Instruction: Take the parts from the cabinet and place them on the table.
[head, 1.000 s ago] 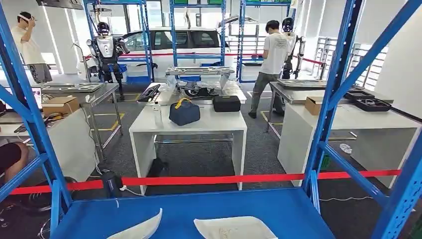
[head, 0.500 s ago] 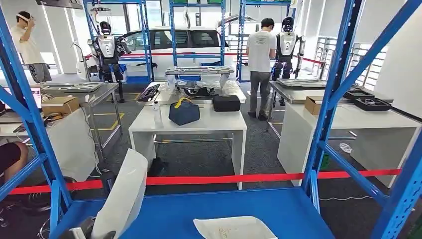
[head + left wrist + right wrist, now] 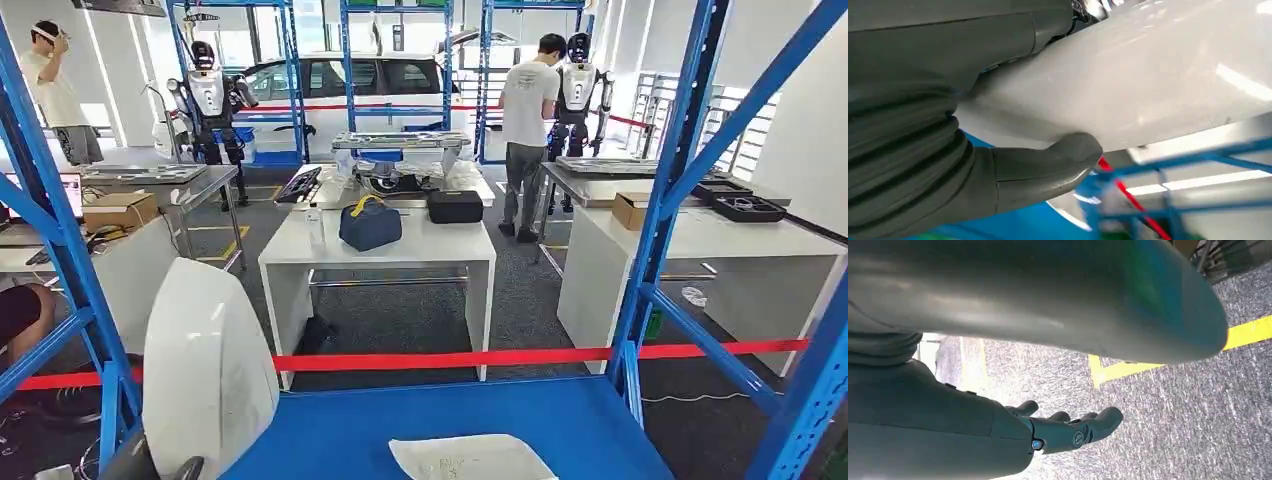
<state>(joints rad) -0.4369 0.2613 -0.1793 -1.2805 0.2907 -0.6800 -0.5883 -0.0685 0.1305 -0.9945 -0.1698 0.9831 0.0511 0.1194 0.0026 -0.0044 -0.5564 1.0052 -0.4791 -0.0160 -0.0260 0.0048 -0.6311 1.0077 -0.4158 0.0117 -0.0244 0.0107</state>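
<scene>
A large curved white part [image 3: 205, 370] stands upright at the lower left of the head view, lifted off the blue cabinet shelf [image 3: 560, 415]. My left hand [image 3: 140, 464] holds it from below. In the left wrist view the thumb [image 3: 1058, 162] presses against the glossy white part [image 3: 1158, 80] while the rest of my left hand [image 3: 923, 125] wraps its other side. A second flat white part [image 3: 470, 458] lies on the shelf near the front middle. My right hand [image 3: 1063, 432] hangs over grey carpet, fingers loosely apart, holding nothing.
Blue cabinet uprights [image 3: 665, 200] frame both sides. A red tape barrier [image 3: 480, 358] runs behind the shelf. Beyond it stands a white table [image 3: 378, 252] with a dark blue bag [image 3: 369, 225] and a black case [image 3: 455, 207]. People and other robots stand far back.
My left hand has lifted the left white part from lying on the shelf to standing upright, higher and closer to the camera. The other part has not moved. A person at the back walked.
</scene>
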